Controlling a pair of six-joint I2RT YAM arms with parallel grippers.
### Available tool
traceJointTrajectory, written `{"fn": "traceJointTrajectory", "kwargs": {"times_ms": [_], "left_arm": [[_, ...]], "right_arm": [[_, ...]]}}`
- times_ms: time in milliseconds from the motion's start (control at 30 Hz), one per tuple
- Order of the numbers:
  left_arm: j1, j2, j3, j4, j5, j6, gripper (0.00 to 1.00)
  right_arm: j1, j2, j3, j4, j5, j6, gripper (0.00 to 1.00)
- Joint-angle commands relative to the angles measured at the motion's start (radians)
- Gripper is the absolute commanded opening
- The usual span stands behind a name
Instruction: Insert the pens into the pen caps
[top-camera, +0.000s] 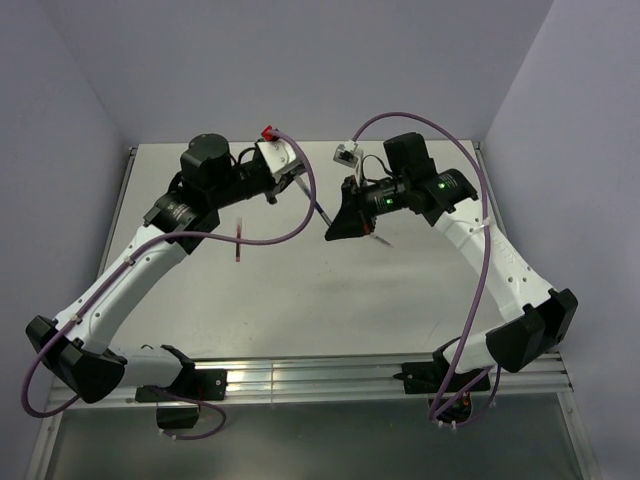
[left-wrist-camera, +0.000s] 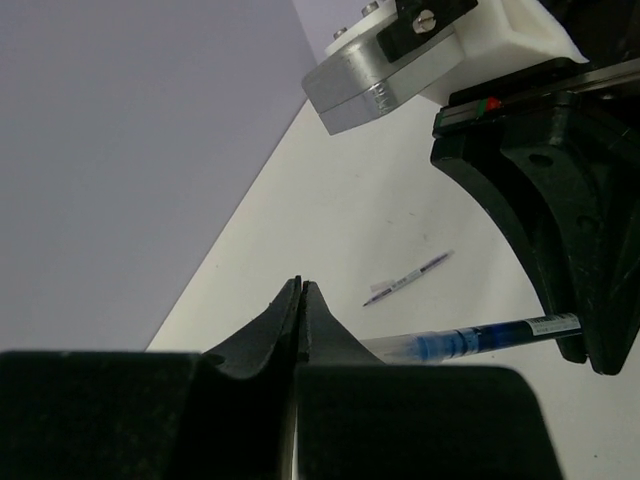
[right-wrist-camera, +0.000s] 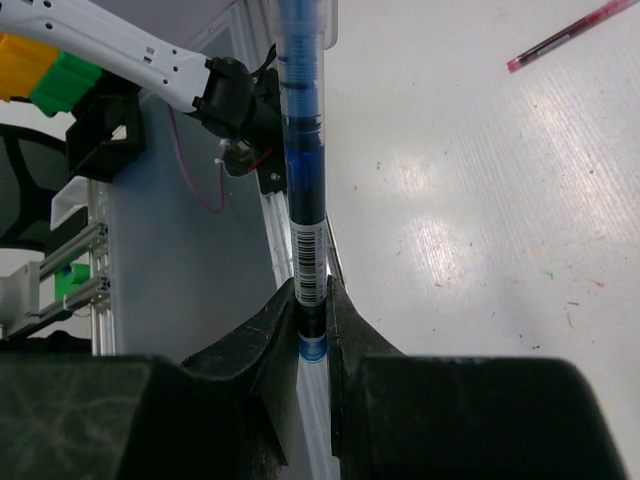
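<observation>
**Top view.** The left hand (top-camera: 283, 190) and right hand (top-camera: 345, 222) face each other above the far half of the worktop (top-camera: 300, 310). A thin blue pen (top-camera: 322, 212) spans the gap between them. The red pen (top-camera: 238, 243) lies apart, to the left.

**Left wrist view.** The left fingers are pressed together with no gap showing; the cap is already on the pen. The blue pen's clear end reaches just beside them. A pale pen (left-wrist-camera: 408, 278) lies on the worktop beyond.

**Right wrist view.** The right fingers clamp the blue pen at its barcoded end, with the barrel pointing straight out.

**Judged step.** Pushing the cap further onto the pen with the closed left fingers. Good practice — keep the barrel in line with the cap's bore, advance slowly along that axis, and grip firmly so the pen does not slide back.
</observation>
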Motion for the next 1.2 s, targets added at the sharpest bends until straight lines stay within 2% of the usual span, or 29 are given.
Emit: {"fn": "traceJointTrajectory", "kwargs": {"times_ms": [0,167,367,800,1167], "left_arm": [[-0.045,-0.047,-0.033,0.041,-0.031,0.047,0.07],[-0.134,-0.069,-0.075,0.055,-0.154,0.099,0.09],[-0.227,-0.106,-0.159,0.058,-0.191,0.136,0.12],[-0.249,-0.112,-0.188,-0.014,-0.032,0.101,0.26],[-0.278,-0.113,-0.211,-0.036,0.019,0.061,0.26]], "right_arm": [[0.006,0.013,0.055,0.048,-0.016,0.02,0.0],[0.006,0.03,0.064,0.064,-0.03,0.057,0.0],[0.008,0.038,0.083,0.087,-0.039,0.071,0.0],[-0.009,0.037,0.116,0.084,-0.022,0.06,0.0],[-0.009,0.053,0.144,0.085,0.012,0.052,0.0]]}}
